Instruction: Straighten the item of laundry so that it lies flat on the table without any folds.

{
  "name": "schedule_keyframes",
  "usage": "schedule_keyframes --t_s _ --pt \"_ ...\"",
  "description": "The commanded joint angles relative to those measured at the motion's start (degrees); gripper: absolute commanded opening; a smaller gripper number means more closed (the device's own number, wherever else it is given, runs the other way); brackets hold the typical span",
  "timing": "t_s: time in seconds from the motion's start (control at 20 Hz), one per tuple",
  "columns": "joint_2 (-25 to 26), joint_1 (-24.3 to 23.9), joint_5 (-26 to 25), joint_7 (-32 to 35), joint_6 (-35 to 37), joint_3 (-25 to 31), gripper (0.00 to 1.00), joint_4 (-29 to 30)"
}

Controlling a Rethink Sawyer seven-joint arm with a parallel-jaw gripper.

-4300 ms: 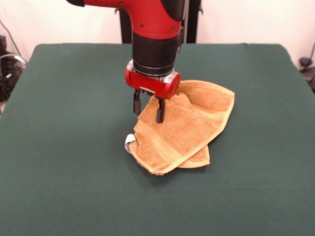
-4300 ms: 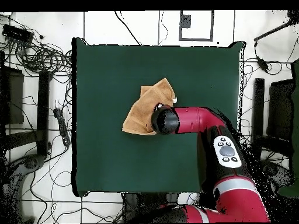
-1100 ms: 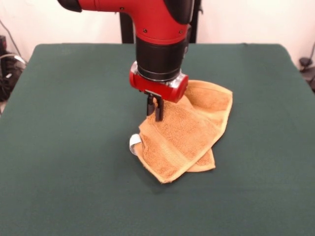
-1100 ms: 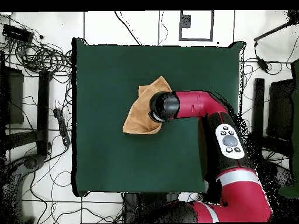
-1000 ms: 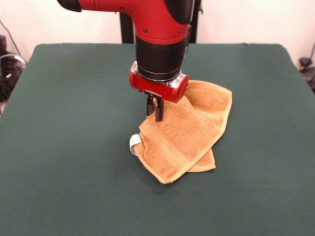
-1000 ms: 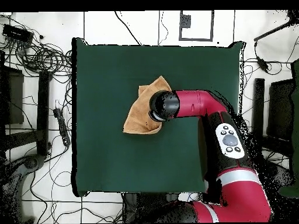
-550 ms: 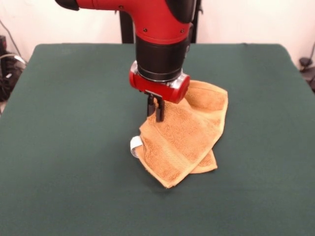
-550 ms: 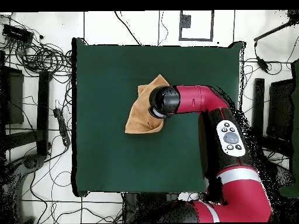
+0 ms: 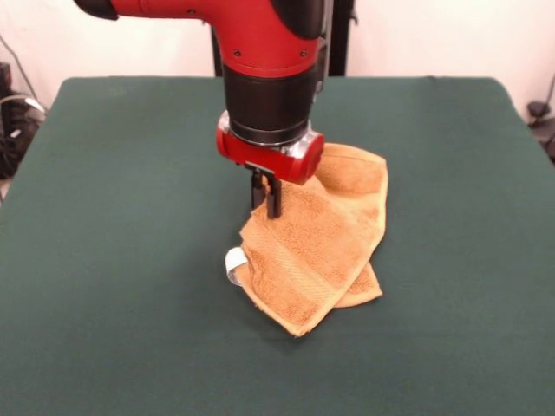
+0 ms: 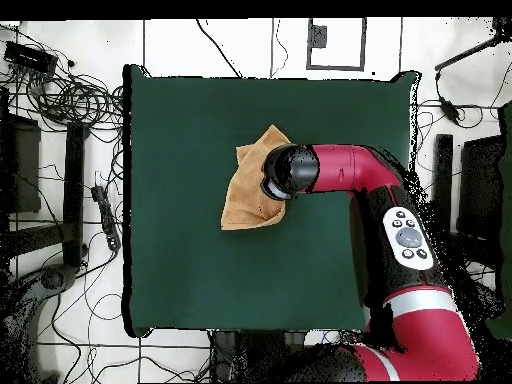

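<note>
Your gripper (image 9: 267, 205) hangs over the towel (image 9: 316, 247) near the middle of the green tabletop (image 9: 104, 260), its two dark fingers (image 9: 273, 199) drawn tight together and pinching a raised edge of the cloth on the side nearest the arm. The towel is not flat: in the front view it lies doubled over itself in a rough diamond, one corner pointing toward the tabletop's near edge, a second layer poking out beneath it on the right, and a woven band running across the upper layer. A small white tag (image 9: 234, 263) sticks out at the towel's left corner, lying on the tabletop. From overhead, the towel (image 10: 247, 195) shows as a crumpled tan patch slightly toward the far edge from the tabletop's centre (image 10: 180, 270), well clear of every edge, with the red arm (image 10: 350, 175) reaching in from the right and its wrist covering part of the cloth. You see cables on the floor around the tabletop.
</note>
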Motion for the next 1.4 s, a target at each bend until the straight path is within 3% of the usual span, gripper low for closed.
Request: schedule_keyframes --t_s 0.05,1.4 --pt "1.27 -0.52 -2.14 -19.69 7.15 6.68 0.0 1.21" --pt "-0.09 -2.52 -2.88 -20.65 14.5 10.17 0.0 -2.77"
